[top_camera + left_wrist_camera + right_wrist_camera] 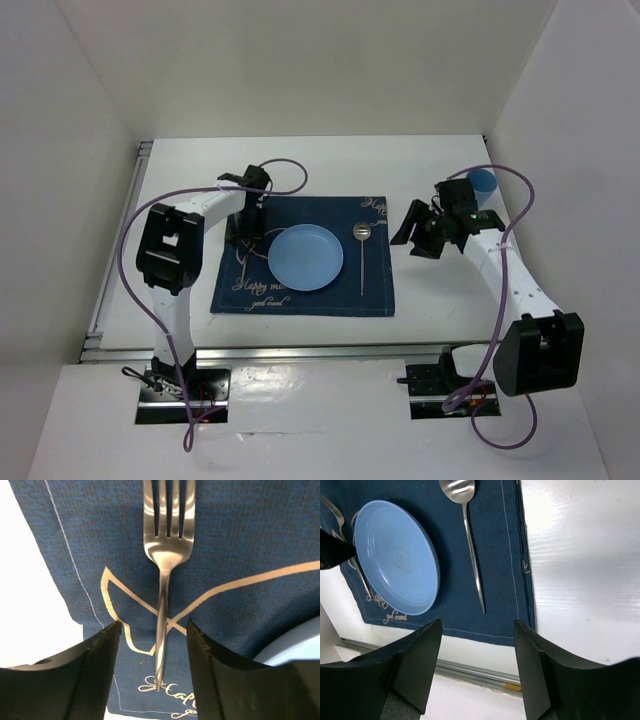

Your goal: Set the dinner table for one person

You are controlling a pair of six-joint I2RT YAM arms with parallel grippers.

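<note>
The worktop [440,300] lies white and flat across the whole scene, with a rail along its near and left edges. A navy placemat [330,300] lies at its centre. On the placemat, a blue plate [305,257] sits in the middle. A spoon [362,255] lies just right of the plate and apart from it, bowl toward the far side. A fork [167,530] lies left of the plate, tines toward the far side. The left gripper [154,627] stands over the fork handle in a released state: the fingers [95,670] are spread either side of the handle with a gap showing on both sides. Whether the handle end rests fully flat on the cloth cannot be told from the wrist view. The right gripper [477,625] hangs above bare worktop just right of the placemat, also released, with nothing between its fingers. A blue cup [482,182], partly hidden behind the right arm, appears to stand upright on the worktop at the far right, well apart from the placemat.
</note>
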